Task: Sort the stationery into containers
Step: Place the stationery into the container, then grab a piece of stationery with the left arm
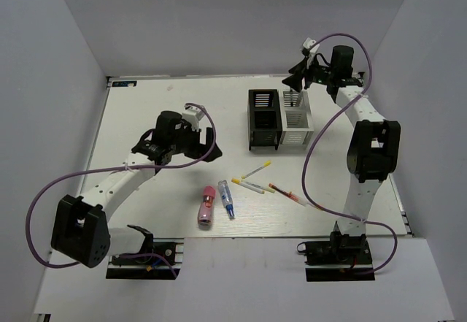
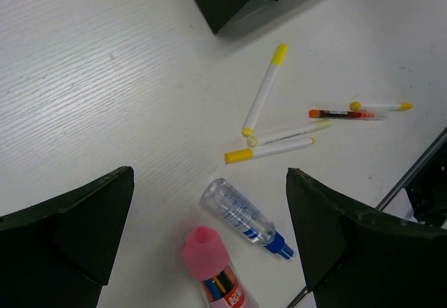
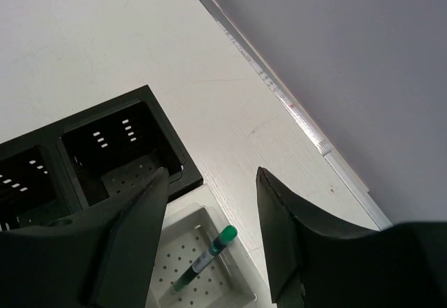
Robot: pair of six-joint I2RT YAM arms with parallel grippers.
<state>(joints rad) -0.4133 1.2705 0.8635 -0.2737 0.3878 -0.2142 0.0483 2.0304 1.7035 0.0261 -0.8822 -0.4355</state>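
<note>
Surface: white table (image 1: 146,117) inside grey walls; black box (image 1: 264,117) and white box (image 1: 297,121) stand touching at its far middle.
Left gripper (image 2: 209,175): fingers spread wide, nothing held, hovering over the table.
Loose stationery: pink tube (image 2: 209,259) and clear blue-tipped tube (image 2: 241,217) lie between its fingers in the wrist view; yellow-ended pens (image 2: 264,91) and a red-ended pen (image 2: 346,114) lie just beyond.
Right gripper (image 3: 211,175): parted, empty, above the white box.
Green-capped pen (image 3: 209,255): tilted inside a white-box compartment, beneath those parted fingers.
</note>
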